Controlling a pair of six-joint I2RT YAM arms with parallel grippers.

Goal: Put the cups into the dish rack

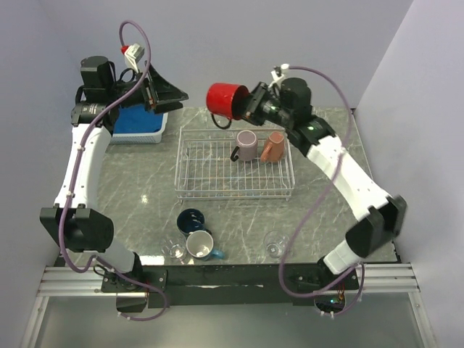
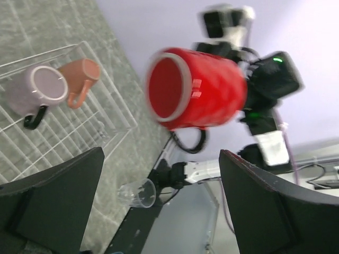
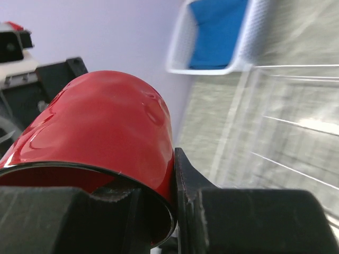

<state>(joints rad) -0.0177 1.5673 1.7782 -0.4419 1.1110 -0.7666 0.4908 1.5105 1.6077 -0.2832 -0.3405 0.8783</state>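
Observation:
My right gripper [image 1: 251, 106] is shut on the rim of the red mug [image 1: 228, 100], one finger inside and one outside, and holds it on its side in the air above the far edge of the white wire dish rack [image 1: 190, 190]. The red mug also shows in the left wrist view [image 2: 206, 92] and the right wrist view [image 3: 100, 132]. A mauve mug [image 1: 246, 146] and a salmon-orange mug [image 1: 273, 148] sit in the rack's far right part. A navy mug [image 1: 191, 220], a light blue mug [image 1: 201, 245] and two clear glass cups [image 1: 175, 251] [image 1: 274, 246] stand near the table's front edge. My left gripper [image 1: 164, 94] is open and empty, raised at the far left.
A white plastic basket with blue cloth [image 1: 138, 122] stands at the far left, under my left gripper. The rack's left half holds no mugs. Grey walls close in the back and sides.

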